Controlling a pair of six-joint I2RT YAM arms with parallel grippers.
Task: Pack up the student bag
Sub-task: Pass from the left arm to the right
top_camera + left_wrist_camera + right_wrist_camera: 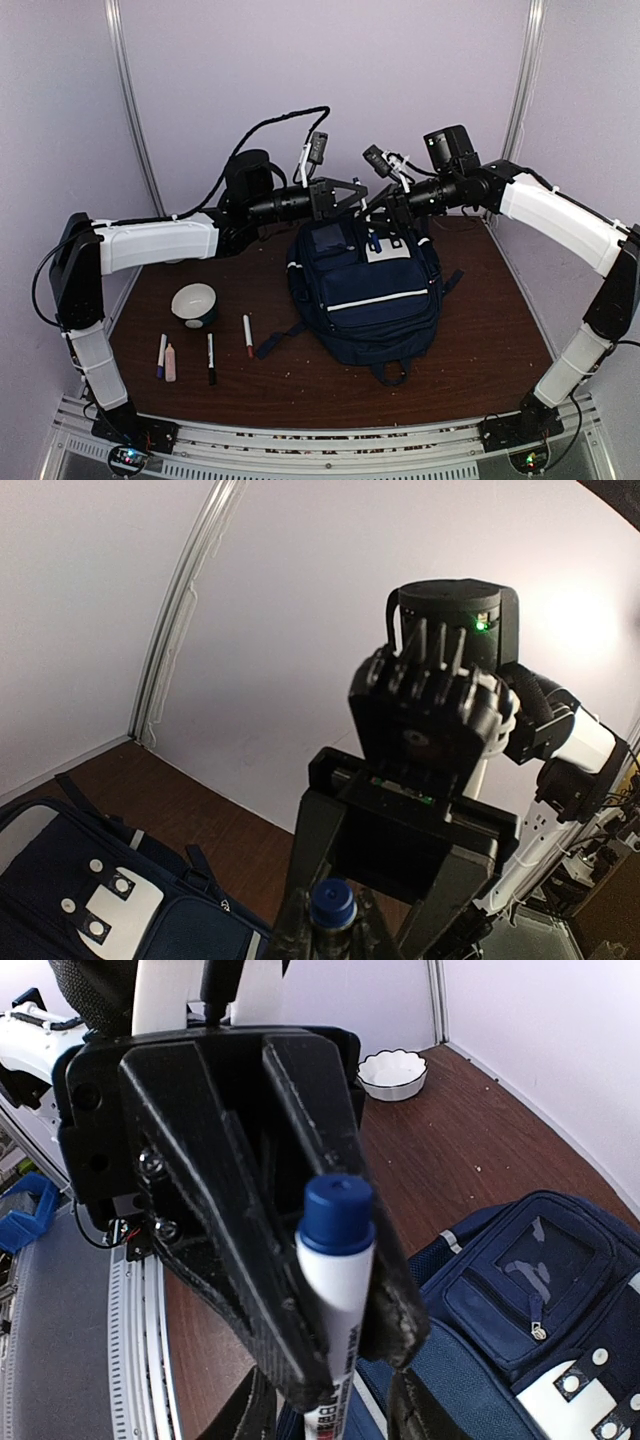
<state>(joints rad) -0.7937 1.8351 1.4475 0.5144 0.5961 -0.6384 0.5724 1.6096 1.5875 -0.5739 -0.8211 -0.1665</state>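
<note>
Blue-capped marker [335, 1260] right up front, left gripper clamped on it. Left gripper [345, 192] nose to nose with right one, nearly closed. Student bag [375, 300] flat just below both, inside hidden. White bowl [195, 303] well off left gripper's side.

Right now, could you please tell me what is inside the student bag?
The right fingers, part open around a blue-capped marker, cover the upper end of the student bag in the top view, so its inside cannot be seen.
</note>
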